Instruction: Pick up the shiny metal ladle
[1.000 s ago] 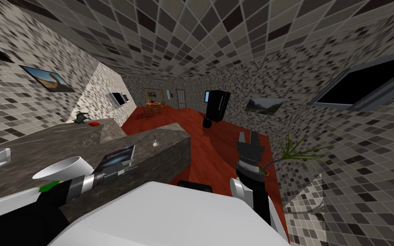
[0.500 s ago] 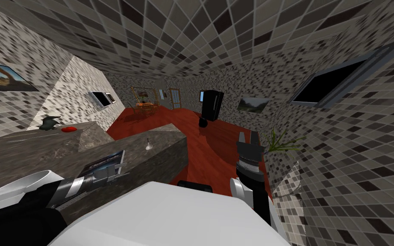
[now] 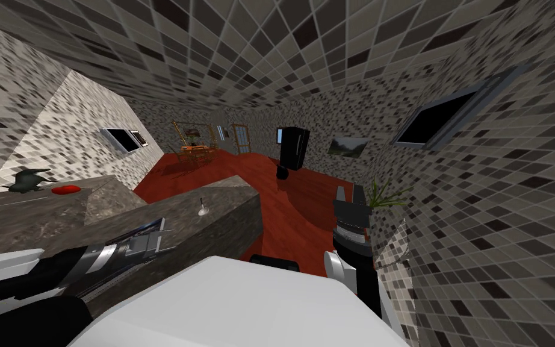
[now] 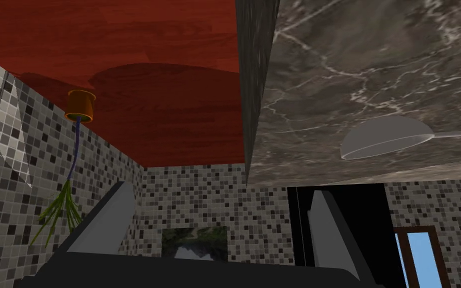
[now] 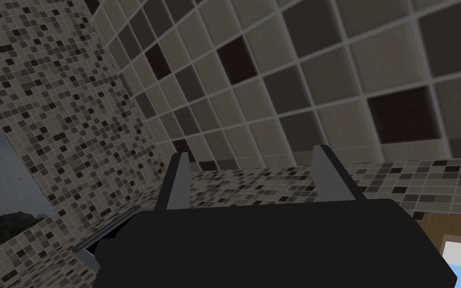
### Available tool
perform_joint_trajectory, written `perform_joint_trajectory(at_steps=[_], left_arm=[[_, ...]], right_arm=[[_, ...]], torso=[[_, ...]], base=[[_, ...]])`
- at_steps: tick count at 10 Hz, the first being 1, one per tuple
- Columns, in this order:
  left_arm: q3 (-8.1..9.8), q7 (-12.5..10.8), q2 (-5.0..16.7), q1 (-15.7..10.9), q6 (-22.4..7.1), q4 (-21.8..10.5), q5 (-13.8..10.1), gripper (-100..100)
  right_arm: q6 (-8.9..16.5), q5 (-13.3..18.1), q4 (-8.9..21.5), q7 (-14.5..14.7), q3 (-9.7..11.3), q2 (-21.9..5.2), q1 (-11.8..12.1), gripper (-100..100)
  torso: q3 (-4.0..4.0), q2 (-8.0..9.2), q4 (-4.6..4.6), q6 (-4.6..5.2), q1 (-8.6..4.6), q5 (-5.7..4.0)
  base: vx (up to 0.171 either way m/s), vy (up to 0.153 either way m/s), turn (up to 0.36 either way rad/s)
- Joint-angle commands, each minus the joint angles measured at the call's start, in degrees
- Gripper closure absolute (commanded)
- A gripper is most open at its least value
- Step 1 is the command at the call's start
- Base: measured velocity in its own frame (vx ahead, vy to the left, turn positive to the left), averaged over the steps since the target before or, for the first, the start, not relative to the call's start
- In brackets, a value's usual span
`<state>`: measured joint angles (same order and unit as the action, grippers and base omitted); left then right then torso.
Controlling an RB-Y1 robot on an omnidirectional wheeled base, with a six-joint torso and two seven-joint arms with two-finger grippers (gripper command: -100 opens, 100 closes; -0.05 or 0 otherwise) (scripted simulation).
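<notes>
ladle (image 4: 387, 137) is seen lying on the dark stone worktop (image 4: 349, 60), toward its far end, with the round bowl resting on the top and the thin handle sticking out from one side of it. the left tool (image 4: 223, 192) is held low by the near part of the worktop, well apart from the ladle, and its two fingers are spread apart with nothing between them. the right tool (image 3: 350, 194) is held up over the red floor (image 3: 306, 205), fingers apart too. the step in hand is judged to be the reach. the left tool should be brought forward along the worktop, lined up across the thin handle, and lowered slowly, so the ladle is not pushed away.
</notes>
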<state>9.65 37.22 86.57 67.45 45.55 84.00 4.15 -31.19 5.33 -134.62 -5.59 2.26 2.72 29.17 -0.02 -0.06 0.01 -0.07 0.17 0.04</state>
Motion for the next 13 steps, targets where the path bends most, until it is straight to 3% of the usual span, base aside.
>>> perform_joint_trajectory(at_steps=[1, 2, 4, 5, 6, 7, 9, 10, 11, 12, 13], left_arm=[[0.24, 0.5, 1.7, 0.6, 0.0, -0.2, -0.1, -100], [-0.05, 3.3, 4.0, 2.9, 0.1, -2.4, -0.3, -100], [-0.05, 3.4, 6.2, 2.9, 0.1, -2.4, -0.3, -100], [-0.39, 6.1, 8.6, 5.1, 0.1, -4.5, -0.6, -100], [-0.39, 6.3, 10.3, 5.1, 0.1, -4.5, -0.6, -100], [-0.78, 8.6, 12.0, 7.4, 0.0, -6.5, -0.9, -100], [-0.78, 9.2, 15.0, 7.4, 0.0, -6.5, -0.9, -100], [-1.20, 11.8, 17.2, 9.6, -0.2, -8.4, -1.3, -100], [-1.20, 12.0, 18.8, 9.6, -0.2, -8.4, -1.3, -100], [-1.65, 14.2, 20.7, 11.7, -0.4, -10.1, -1.6, -100], [-1.42, 14.9, 22.0, 11.7, -0.4, -10.1, -1.6, -100]], right_arm=[[0.0, 0.0, 0.0, 0.0, 0.0, 0.0, 0.0, 0], [0.0, 0.0, 0.0, 0.0, 0.0, 0.0, 0.0, 0], [0.0, 0.0, 0.0, 0.0, 0.0, 0.0, 0.0, 0], [0.0, 0.0, 0.0, 0.0, 0.0, 0.0, 0.0, 0], [0.0, 0.0, 0.0, 0.0, 0.0, 0.0, 0.0, 0], [0.0, 0.0, 0.0, 0.0, 0.0, 0.0, 0.0, 0], [0.0, 0.0, 0.0, 0.0, 0.0, 0.0, 0.0, 0], [0.0, 0.0, 0.0, 0.0, 0.0, 0.0, 0.0, 0], [0.0, 0.0, 0.0, 0.0, 0.0, 0.0, 0.0, 0], [0.0, 0.0, 0.0, 0.0, 0.0, 0.0, 0.0, 0], [0.0, 0.0, 0.0, 0.0, 0.0, 0.0, 0.0, 0]], torso=[[0.00, 0.00, 0.00, 0.00, 0.00, 0.00], [0.02, 0.03, 0.01, -0.04, 0.00, 0.00], [0.00, -0.01, 0.00, -0.03, 0.03, 0.01], [0.02, 0.02, 0.01, -0.06, 0.00, 0.01], [-0.01, -0.02, -0.01, 0.03, 0.00, 0.00], [-0.02, -0.03, -0.01, -0.02, 0.03, 0.01], [-0.03, -0.05, -0.01, -0.04, 0.05, 0.02], [0.00, 0.00, 0.01, -0.07, 0.02, 0.02], [-0.01, -0.01, 0.00, 0.02, 0.01, 0.01], [-0.01, -0.02, 0.00, -0.05, 0.04, 0.02], [-0.03, -0.05, -0.01, -0.01, 0.11, 0.03]], base=[[0.005, 0.010, -0.008], [0.012, 0.006, -0.310], [0.009, 0.015, -0.045], [0.019, 0.010, -0.243], [0.014, 0.022, -0.174], [0.021, 0.023, -0.259], [0.012, 0.022, -0.052], [0.009, 0.016, -0.244], [0.012, 0.028, -0.130], [0.022, 0.046, -0.209], [0.017, 0.045, -0.122]])
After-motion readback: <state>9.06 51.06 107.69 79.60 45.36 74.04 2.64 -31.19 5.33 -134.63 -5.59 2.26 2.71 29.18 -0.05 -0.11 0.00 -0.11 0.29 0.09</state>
